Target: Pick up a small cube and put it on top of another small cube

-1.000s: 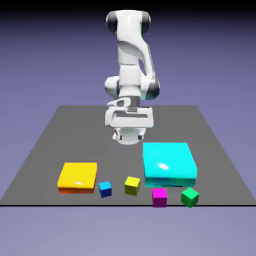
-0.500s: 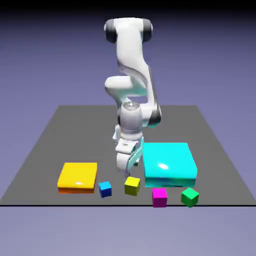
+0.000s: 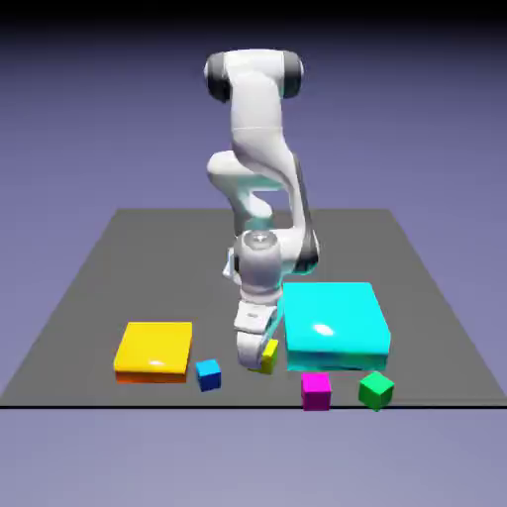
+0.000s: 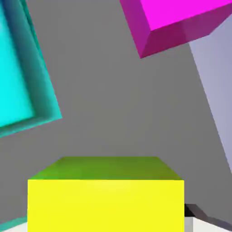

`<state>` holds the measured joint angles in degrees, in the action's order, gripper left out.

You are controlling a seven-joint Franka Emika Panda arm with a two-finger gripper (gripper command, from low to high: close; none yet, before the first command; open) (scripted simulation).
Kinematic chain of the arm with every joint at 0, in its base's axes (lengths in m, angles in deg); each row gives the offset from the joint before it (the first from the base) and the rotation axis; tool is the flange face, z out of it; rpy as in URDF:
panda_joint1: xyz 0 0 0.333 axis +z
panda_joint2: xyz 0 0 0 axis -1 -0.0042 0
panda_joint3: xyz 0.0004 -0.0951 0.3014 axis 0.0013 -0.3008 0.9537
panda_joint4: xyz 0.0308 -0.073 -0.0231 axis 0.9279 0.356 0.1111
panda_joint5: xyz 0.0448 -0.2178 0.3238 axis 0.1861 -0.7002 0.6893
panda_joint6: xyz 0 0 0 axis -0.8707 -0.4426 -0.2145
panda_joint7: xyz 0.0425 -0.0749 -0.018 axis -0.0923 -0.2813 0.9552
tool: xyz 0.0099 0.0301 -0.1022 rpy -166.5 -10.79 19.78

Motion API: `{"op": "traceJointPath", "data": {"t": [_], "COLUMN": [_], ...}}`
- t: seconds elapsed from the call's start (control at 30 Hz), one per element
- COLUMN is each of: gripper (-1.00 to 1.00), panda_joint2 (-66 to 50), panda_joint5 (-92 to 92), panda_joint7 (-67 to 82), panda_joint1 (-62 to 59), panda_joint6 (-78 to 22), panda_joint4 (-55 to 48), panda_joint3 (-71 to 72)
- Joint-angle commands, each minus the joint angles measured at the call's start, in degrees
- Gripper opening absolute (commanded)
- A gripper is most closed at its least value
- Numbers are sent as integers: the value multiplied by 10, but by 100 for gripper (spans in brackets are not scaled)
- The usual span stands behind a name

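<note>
1. The dark grey tabletop [image 3: 119,257] carries everything; I take the big cyan block [image 3: 335,324] as the landmark.
2. Well off to the exterior view's left of the cyan block lies a flat yellow slab [image 3: 153,350] with an orange underside.
3. Just beside that slab, on the side toward the cyan block and nearer the tabletop's front edge, sits a small blue cube [image 3: 208,374].
4. Next comes the white arm [image 3: 259,178], bent down so that its tool [image 3: 259,354] hangs just above the tabletop close against the cyan block's left front corner.
5. The tool is closed on the small yellow cube [image 3: 268,355], which sits between the fingers slightly above the tabletop; only a sliver of it shows past the fingers from outside. In the hand view the yellow cube [image 4: 106,199] fills the bottom middle, with a grey fingertip [image 4: 197,213] showing at its right side.
6. In front of the cyan block, near the tabletop's front edge, stands a small magenta cube [image 3: 316,390]; in the hand view the magenta cube [image 4: 176,22] hangs in the upper right and the cyan block [image 4: 18,68] fills the left.
7. Just to the right of the magenta cube, below the cyan block's right front corner, sits a small green cube [image 3: 376,390], turned slightly.
</note>
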<state>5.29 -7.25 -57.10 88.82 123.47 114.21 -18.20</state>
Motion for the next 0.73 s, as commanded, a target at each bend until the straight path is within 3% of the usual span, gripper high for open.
{"op": "traceJointPath", "data": {"t": [0.0, 0.4, 0.57, 0.6, 0.7], "gripper": [-100, -100, -100, 100, 100], "panda_joint2": [-7, -92, -175, -175, -133], "panda_joint5": [0, -2, -2, -2, -2], "panda_joint7": [-25, -320, -319, -319, -319], "panda_joint1": [20, 262, 262, 262, 262], "panda_joint6": [-12, -157, -80, -80, -119], "panda_joint4": [-20, -256, -261, -261, -258], "panda_joint3": [-2, -29, -29, -29, -29]}}
